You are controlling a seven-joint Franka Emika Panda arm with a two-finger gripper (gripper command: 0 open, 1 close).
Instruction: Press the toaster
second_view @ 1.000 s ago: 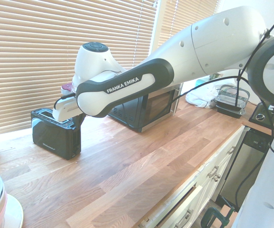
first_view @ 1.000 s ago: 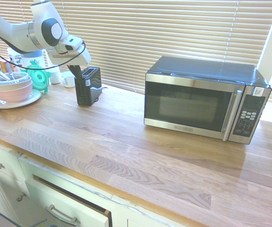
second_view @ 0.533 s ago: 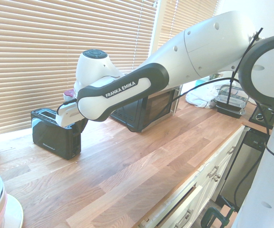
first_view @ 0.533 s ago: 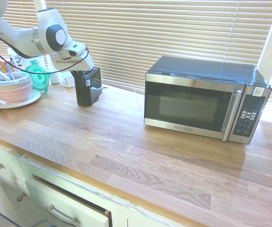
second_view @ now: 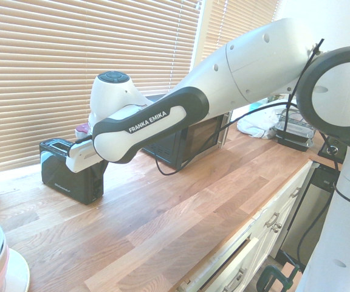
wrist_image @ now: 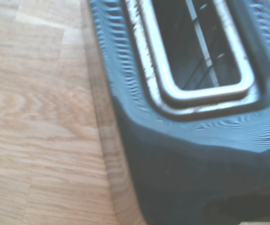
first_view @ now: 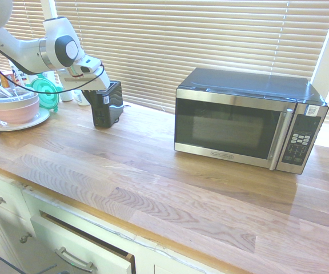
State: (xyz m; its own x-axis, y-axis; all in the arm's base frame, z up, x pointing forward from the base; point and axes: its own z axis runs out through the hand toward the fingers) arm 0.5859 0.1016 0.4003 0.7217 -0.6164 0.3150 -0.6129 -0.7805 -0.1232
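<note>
Toaster (first_view: 107,109) upright near bench's (first_view: 153,171) window-side edge; fingers (first_view: 88,100) clenched, at its narrow end.

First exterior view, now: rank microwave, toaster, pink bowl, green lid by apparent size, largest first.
1. Microwave
2. Pink bowl and toaster: too close to rank, as the arm hides part of the toaster
3. Green lid, partly hidden

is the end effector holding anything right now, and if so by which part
Nothing is held: the closed end effector is down at the end of the toaster, which stands on the counter with nothing gripping it.
</note>
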